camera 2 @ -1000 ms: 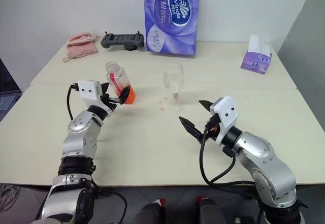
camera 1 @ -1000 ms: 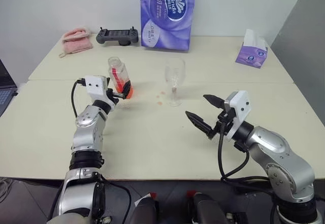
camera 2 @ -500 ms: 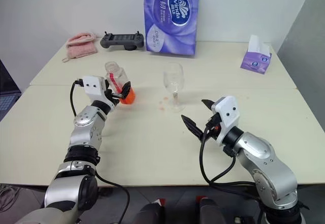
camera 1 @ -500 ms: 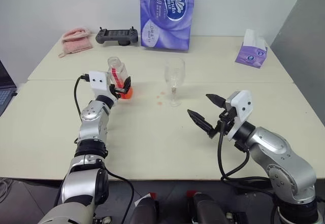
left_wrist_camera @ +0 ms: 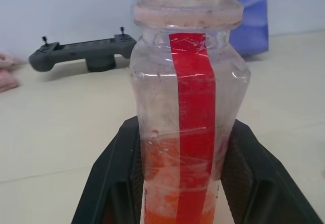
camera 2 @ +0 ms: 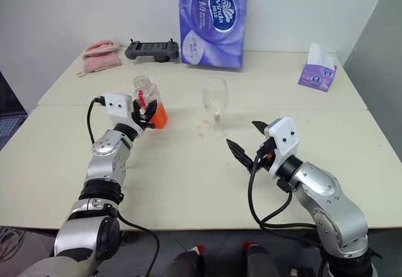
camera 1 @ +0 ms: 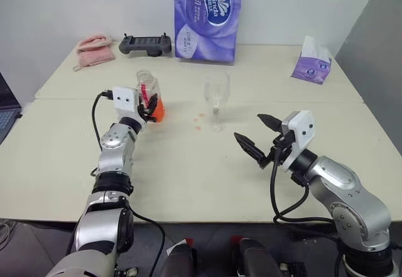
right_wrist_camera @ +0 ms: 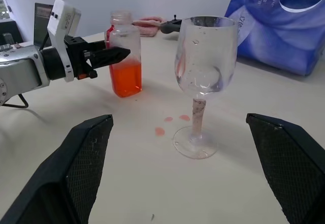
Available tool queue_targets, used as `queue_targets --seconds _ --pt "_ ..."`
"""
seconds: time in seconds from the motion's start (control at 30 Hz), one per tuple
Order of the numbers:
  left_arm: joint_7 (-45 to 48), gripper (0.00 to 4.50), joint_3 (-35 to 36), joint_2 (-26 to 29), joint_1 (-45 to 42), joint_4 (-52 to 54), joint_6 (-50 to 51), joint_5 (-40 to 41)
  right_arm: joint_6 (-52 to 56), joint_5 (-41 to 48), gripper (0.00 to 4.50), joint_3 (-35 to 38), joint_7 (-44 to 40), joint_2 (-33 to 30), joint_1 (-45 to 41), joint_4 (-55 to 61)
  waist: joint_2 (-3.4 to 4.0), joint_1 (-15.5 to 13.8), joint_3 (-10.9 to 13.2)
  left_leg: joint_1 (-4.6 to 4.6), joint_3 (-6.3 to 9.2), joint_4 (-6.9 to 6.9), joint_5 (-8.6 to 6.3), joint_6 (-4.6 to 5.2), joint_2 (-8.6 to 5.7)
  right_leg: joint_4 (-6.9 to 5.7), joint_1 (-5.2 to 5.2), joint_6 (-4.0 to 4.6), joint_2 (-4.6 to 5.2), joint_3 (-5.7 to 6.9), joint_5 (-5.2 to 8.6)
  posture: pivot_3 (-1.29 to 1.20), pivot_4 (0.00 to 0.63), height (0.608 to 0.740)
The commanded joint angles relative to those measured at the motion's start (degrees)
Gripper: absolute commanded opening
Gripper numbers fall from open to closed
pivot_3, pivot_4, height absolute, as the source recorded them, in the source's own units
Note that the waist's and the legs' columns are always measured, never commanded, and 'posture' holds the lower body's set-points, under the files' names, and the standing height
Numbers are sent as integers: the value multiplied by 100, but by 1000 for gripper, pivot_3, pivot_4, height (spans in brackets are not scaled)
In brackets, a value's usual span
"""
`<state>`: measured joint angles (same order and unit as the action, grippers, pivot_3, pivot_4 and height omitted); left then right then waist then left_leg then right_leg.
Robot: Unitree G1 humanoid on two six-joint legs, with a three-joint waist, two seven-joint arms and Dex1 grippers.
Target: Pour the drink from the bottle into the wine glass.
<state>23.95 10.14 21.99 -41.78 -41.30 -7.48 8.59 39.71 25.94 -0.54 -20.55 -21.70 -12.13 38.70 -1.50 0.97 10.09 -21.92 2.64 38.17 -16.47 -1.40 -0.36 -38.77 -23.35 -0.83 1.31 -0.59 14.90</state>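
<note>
The bottle point(camera 1: 148, 90) stands upright on the table's left side, uncapped, with a red strip down its clear body point(left_wrist_camera: 188, 107). The orange-red drink point(right_wrist_camera: 126, 79) fills its lower part. My left gripper point(camera 1: 151, 106) is shut on the bottle's lower body, with a black finger point(left_wrist_camera: 114, 178) pressed against each side. The wine glass point(camera 1: 216, 95) stands to the bottle's right, and its bowl point(right_wrist_camera: 205, 56) looks empty. My right gripper point(camera 1: 247, 125) hovers open, nearer me and right of the glass, with nothing between its fingers.
Small orange drops point(camera 1: 198, 120) lie on the table beside the glass foot. At the back are a purple tissue pack point(camera 1: 207, 16), a black controller point(camera 1: 145, 43) and a pink cloth point(camera 1: 95, 48). A tissue box point(camera 1: 311, 63) sits at the far right.
My left gripper's fingers were spread around the bottle's base and have closed onto it. The right arm has barely moved.
</note>
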Motion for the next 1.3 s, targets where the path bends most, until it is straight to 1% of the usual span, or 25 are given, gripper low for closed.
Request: queue_targets --seconds 0.03,0.13,0.27,0.53,0.73,0.9,1.1,1.3 --pt "581 1681 -353 125 -363 217 64 -123 -265 138 4500 426 151 194 -150 -53 -3 -24 2 -2 1 2 0 0 0 0 0 0 0 1 0 0 150 740" --pt "884 1681 -612 289 -639 112 -85 -366 -420 126 4500 474 -14 156 -190 -193 -10 -51 6 -5 1 4 0 0 -3 1 0 0 0 12 0 0 150 740" --pt "1055 1681 -1069 572 -1100 -158 -573 -960 -865 14 4500 492 -165 169 -348 -515 -12 -35 8 -4 -1 2 0 1 -1 0 -2 0 -4 17 0 0 150 740" --pt "1181 1681 -1417 833 -1950 -563 -1133 -1473 -1203 -72 4500 254 -165 351 -802 -760 -13 53 8 -6 -8 0 0 1 2 -6 -10 0 -7 12 0 0 150 740" --pt "1192 1681 -1696 911 -2380 -869 -1555 -1855 -1231 11 4500 161 -239 402 -922 -724 -13 56 8 -11 -9 2 0 1 0 -4 -14 -1 -6 12 1 0 150 740" --pt "1015 1681 -1975 1005 -2704 -1193 -2071 -2303 -1358 -29 4500 104 -299 441 -856 -758 -13 56 9 -12 -10 2 0 1 1 -6 -16 -1 -5 12 1 0 150 740" --pt "290 1681 -2402 1215 -3042 -1672 -2730 -3132 -1644 -246 4500 64 -282 451 -753 -845 -13 56 9 -13 -12 1 0 2 0 -7 -19 -1 -6 11 1 0 150 740" --pt "-62 1681 -2623 1219 -3320 -2001 -3038 -3489 -1735 -334 4500 55 -250 488 -726 -884 -15 56 10 -15 -13 2 -1 2 0 -7 -20 -2 -5 13 1 0 150 740"
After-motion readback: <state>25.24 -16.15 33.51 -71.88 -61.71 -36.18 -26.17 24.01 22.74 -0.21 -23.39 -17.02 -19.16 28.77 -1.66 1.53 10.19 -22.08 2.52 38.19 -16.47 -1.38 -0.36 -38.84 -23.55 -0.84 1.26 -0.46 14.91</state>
